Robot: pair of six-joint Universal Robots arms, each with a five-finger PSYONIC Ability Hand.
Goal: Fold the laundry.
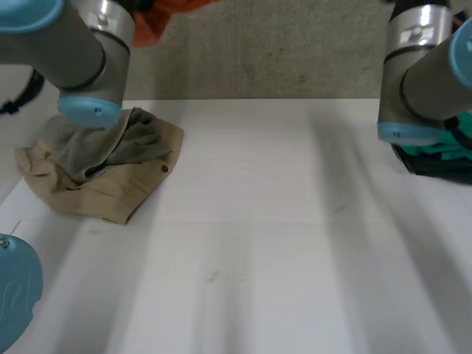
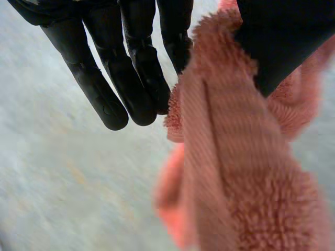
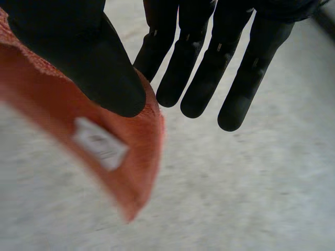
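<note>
Above the far edge of the white table (image 1: 280, 221), toward its left corner, held off the surface: orange towel (image 1: 149, 28), largely cut off and partly hidden behind the left arm (image 1: 66, 44).

- Left wrist view: same towel (image 2: 251, 172), looped terry pile, hanging beside the fingertips. Pinched between the thumb and the nearest straight finger of the left hand (image 2: 131, 78). Remaining fingers straight alongside; contact with the cloth hard to make out.
- Right wrist view: same towel (image 3: 47, 110), smooth hemmed corner with a white label (image 3: 99, 144), print unreadable. Clamped under the thumb of the right hand (image 3: 209, 68) against the nearest finger, mostly in view beside that thumb. Other fingers extended, clear of the fabric.

At the far left corner, on the surface: crumpled beige garment (image 1: 110, 195) with a grey-green cloth (image 1: 103, 144) heaped on top, farther part covered by the left arm's light-blue cap.

At the right edge: teal and black object (image 1: 442, 151), cut off and half hidden behind the right arm (image 1: 420, 74); kind not discernible.
</note>
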